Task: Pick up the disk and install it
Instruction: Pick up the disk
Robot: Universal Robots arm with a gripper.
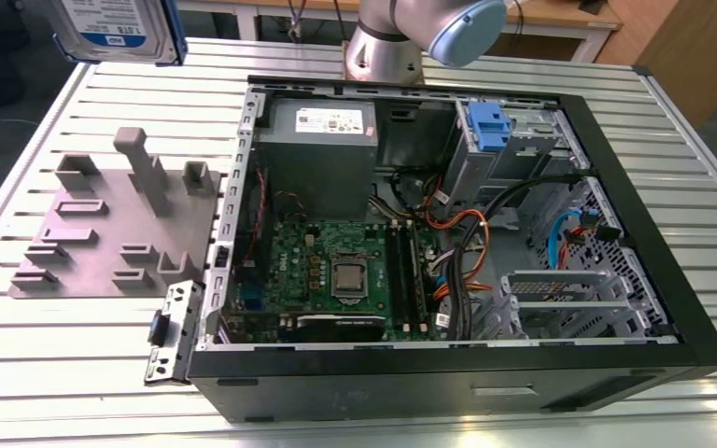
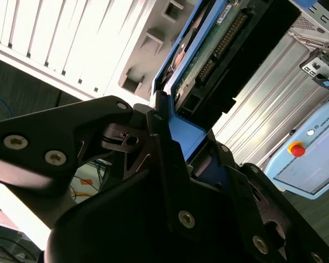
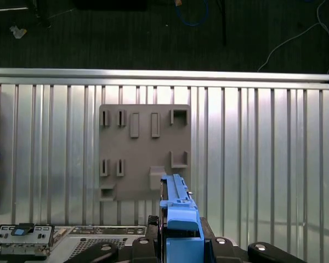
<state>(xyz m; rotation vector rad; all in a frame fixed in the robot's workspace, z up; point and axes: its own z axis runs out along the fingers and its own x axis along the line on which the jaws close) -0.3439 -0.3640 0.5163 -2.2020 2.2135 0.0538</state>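
first wrist view: disk (image 3: 180, 216) between jaws (clamped)

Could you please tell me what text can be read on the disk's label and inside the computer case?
Label on the disk: white and blue, print too blurred to read.
Label on the power supply: print too small to read.
On the motherboard: markings too small to read.
No text reads clearly.

- The arm (image 1: 390, 42) shows its silver column upright under a blue-capped joint in the exterior view.
- The gripper (image 3: 181, 238) has its black fingers (image 2: 71, 131) clamped on the disk (image 3: 178, 205).
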